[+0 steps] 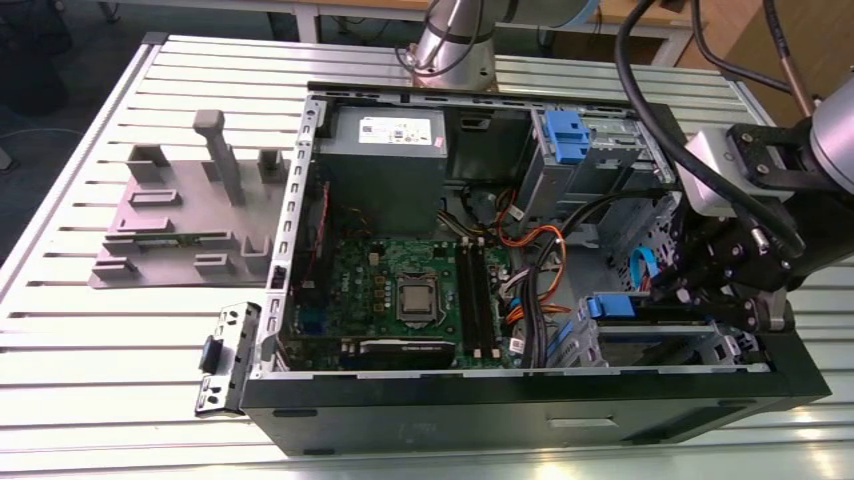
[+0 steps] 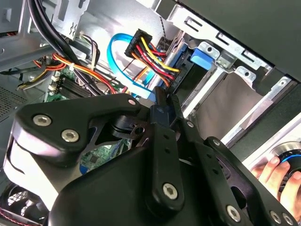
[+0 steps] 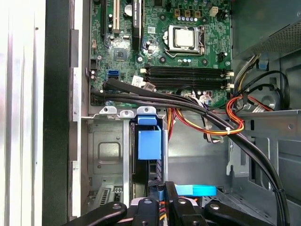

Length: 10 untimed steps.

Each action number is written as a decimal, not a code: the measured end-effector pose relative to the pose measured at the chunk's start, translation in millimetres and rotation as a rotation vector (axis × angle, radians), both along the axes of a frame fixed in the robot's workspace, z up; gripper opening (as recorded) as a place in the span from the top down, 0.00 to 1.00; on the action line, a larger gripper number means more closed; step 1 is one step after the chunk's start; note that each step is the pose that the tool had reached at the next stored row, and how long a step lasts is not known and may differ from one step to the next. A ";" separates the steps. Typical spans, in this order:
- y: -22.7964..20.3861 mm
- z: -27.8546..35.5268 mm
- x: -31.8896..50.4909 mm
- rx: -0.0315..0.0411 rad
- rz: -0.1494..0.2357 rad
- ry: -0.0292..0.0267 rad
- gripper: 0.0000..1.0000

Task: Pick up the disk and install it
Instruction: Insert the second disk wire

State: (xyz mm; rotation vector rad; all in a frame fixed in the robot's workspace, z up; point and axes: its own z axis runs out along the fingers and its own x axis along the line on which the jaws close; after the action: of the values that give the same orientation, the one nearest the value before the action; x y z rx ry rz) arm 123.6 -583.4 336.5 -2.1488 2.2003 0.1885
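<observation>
The slatted white desk (image 1: 80,330) carries an open black computer case (image 1: 534,400) lying on its side, with a grey plastic stand (image 1: 180,215) of upright posts apart from it at nine o'clock in the exterior view. Inside the case lie the grey power supply box (image 1: 387,165), the green motherboard (image 1: 400,290) with a silver processor in its socket, and a bundle of orange, red and yellow cables (image 1: 534,260). The black gripper (image 1: 727,285) reaches into the drive cage at the case's four o'clock corner; its jaws stand together, and whether there is anything between their tips cannot be made out. The disk (image 3: 149,155) sits on edge in a cage slot, showing a blue bracket with a square blue tab in the first wrist view; little else of it can be seen. The second wrist view adds the black power connector (image 2: 141,40) with its yellow and red wires, a light blue data cable (image 2: 123,63), and a person's fingers (image 2: 273,172) at four o'clock.
</observation>
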 end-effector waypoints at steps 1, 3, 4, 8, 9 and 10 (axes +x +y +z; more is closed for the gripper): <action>0.0 -0.2 0.1 -0.0005 0.000 0.0000 0.80; 0.0 -0.7 0.2 -0.0018 0.000 0.0000 0.80; 0.0 -0.9 0.3 -0.0028 0.000 0.0000 0.80; 0.0 -1.9 0.5 -0.0076 0.000 0.0000 0.80; -0.1 -2.1 0.5 -0.0088 0.000 0.0000 0.80; 0.0 -2.3 0.6 -0.0099 0.000 0.0000 0.80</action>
State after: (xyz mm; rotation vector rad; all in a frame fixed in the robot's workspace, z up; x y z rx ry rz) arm 124.2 -583.4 334.2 -2.1538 2.2059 0.1780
